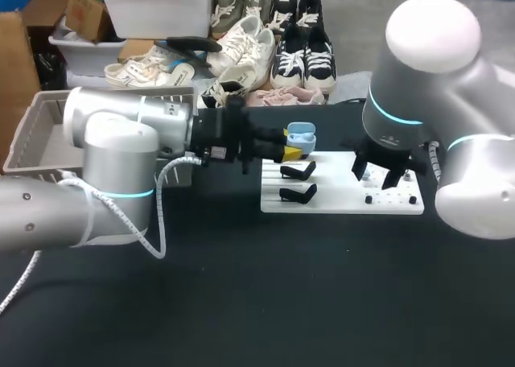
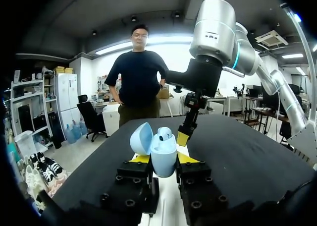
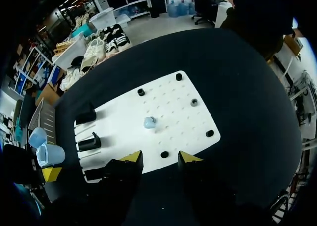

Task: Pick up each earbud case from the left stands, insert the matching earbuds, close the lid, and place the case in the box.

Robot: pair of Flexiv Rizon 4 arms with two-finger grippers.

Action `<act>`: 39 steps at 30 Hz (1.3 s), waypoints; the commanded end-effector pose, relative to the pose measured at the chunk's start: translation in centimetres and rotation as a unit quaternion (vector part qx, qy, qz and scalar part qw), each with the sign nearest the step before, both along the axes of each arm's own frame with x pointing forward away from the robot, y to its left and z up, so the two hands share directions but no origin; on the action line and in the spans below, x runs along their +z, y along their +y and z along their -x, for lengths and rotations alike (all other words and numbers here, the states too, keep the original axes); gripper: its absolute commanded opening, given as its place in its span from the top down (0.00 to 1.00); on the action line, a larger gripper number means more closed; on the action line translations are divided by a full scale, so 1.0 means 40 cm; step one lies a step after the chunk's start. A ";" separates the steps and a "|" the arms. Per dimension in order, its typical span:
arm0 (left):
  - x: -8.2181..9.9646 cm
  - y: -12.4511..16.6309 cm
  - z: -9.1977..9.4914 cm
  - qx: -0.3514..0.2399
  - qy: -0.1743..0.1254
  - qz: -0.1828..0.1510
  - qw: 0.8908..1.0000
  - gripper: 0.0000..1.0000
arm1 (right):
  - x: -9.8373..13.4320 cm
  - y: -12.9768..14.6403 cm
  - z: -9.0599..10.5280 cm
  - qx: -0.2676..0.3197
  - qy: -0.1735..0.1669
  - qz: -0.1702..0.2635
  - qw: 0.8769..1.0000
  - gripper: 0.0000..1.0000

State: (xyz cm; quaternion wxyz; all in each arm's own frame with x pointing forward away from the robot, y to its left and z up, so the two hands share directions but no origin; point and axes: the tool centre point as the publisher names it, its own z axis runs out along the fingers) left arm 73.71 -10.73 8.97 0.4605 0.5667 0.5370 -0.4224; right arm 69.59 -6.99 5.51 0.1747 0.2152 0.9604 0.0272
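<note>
My left gripper [image 2: 163,160] is shut on a light blue earbud case [image 2: 163,154], held upright with its lid hinged open. One earbud [image 2: 165,133] sits inside it. In the head view the case [image 1: 300,133] hangs at the back edge of the white board [image 1: 342,199], toward its left end, above two black stands [image 1: 298,171]. My right gripper [image 3: 161,157] hovers open over the board's near edge with nothing between its fingers. A second light blue earbud [image 3: 149,122] rests on the board ahead of it. From the left wrist, the right gripper [image 2: 184,137] shows just behind the case.
A grey basket [image 1: 40,125] stands at the table's far left behind my left arm. Small black pegs [image 3: 141,92] dot the white board [image 3: 168,112]. Dark bare tabletop [image 1: 265,294] spreads in front of the board.
</note>
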 end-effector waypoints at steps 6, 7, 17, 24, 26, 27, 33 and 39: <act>-0.002 0.007 -0.002 -0.003 0.000 0.001 1.000 1.00 | -0.031 0.009 -0.021 -0.009 -0.010 0.001 1.000 0.56; -0.002 0.007 -0.002 -0.003 0.000 0.001 1.000 1.00 | -0.032 0.008 -0.025 -0.010 -0.012 0.000 1.000 0.56; -0.002 0.007 -0.002 -0.003 0.000 0.001 1.000 1.00 | -0.047 0.019 -0.059 -0.022 -0.024 -0.006 0.999 0.56; -0.002 0.007 -0.002 -0.003 0.000 0.001 1.000 1.00 | -0.043 0.025 -0.073 -0.024 -0.029 -0.006 0.999 0.57; -0.002 0.007 -0.002 -0.003 0.000 0.001 1.000 1.00 | -0.043 0.026 -0.074 -0.025 -0.029 -0.006 0.999 0.57; -0.002 0.007 -0.002 -0.003 0.000 0.001 1.000 1.00 | -0.045 0.026 -0.075 -0.026 -0.030 -0.006 0.999 0.57; -0.002 0.007 -0.002 -0.003 0.000 0.001 1.000 1.00 | -0.051 0.026 -0.076 -0.028 -0.030 -0.008 0.999 0.57; -0.002 0.007 -0.002 -0.003 0.000 0.001 1.000 1.00 | -0.061 0.017 -0.086 -0.035 -0.029 -0.009 0.999 0.58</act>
